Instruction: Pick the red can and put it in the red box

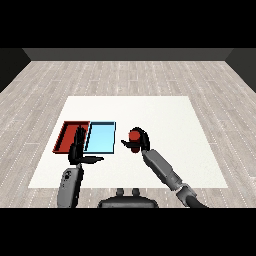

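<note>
Two trays lie side by side on the white counter point(150, 115), toward its left half, with a wood-plank floor point(125, 75) spreading out around it. The red tray point(65, 134) is the left one and the light blue tray point(102, 136) touches its right edge; both look shallow and rectangular.

The right forearm point(162, 170) comes in from the lower right corner and slants up toward the middle of the counter. At its end the right robot hand point(141, 141) has its fingers and thumb curled round the red can point(135, 135), which sits just right of the light blue tray and well apart from the red tray. Whether the can rests on the counter or is lifted cannot be told.

The left forearm point(70, 186) rises from the lower left. The left robot hand point(78, 147) holds nothing: its fingers point straight up over the right part of the red tray, and its thumb sticks out to the right.
</note>
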You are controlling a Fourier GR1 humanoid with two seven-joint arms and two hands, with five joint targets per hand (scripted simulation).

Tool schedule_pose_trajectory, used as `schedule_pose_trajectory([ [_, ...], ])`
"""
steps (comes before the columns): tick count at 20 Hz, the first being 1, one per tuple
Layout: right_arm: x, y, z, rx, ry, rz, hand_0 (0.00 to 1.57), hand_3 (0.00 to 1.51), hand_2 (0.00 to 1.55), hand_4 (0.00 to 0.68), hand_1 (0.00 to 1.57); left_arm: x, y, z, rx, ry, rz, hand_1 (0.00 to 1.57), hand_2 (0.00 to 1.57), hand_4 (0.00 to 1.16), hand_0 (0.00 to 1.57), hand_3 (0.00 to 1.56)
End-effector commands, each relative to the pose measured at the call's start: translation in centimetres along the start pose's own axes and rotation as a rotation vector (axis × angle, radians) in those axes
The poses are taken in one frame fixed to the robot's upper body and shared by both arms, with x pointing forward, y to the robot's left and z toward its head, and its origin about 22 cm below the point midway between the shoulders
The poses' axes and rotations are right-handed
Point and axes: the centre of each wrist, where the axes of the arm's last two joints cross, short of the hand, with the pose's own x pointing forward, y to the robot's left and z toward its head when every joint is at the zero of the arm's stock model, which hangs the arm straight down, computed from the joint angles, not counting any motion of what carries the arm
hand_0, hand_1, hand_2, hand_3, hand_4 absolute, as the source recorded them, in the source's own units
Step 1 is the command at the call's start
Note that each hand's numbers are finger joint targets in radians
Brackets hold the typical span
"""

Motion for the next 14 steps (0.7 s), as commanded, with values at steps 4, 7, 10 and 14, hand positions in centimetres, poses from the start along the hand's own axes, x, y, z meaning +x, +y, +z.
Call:
schedule_pose_trajectory([
  [4, 3.0, -2.8, 0.6, -0.021, -0.129, 0.022, 1.57, 1.4, 1.47, 0.595, 1.57, 1.1, -2.0, 0.1, -0.05, -0.005, 0.01, 0.0, 0.0, 0.0, 0.0, 0.0],
  [7, 6.0, -2.8, 1.0, -0.041, -0.194, 0.025, 1.57, 1.4, 1.47, 0.61, 1.57, -0.3, -2.4, -1.0, -0.058, 0.014, 0.027, 0.0, 0.0, 0.0, 0.0, 0.0],
  [10, 9.0, -2.5, 2.8, -0.061, -0.229, 0.021, 1.52, 1.4, 1.45, 0.6, 1.52, 0.3, -3.6, -1.1, -0.12, 0.029, 0.076, 0.0, 0.0, 0.0, 0.0, 0.0],
  [14, 9.5, -2.6, 1.7, -0.05, -0.283, -0.005, 1.56, 1.41, 1.46, 0.611, 1.56, 1.9, -4.9, -1.4, -0.184, 0.047, 0.129, 0.0, 0.0, 0.0, 0.0, 0.0],
])
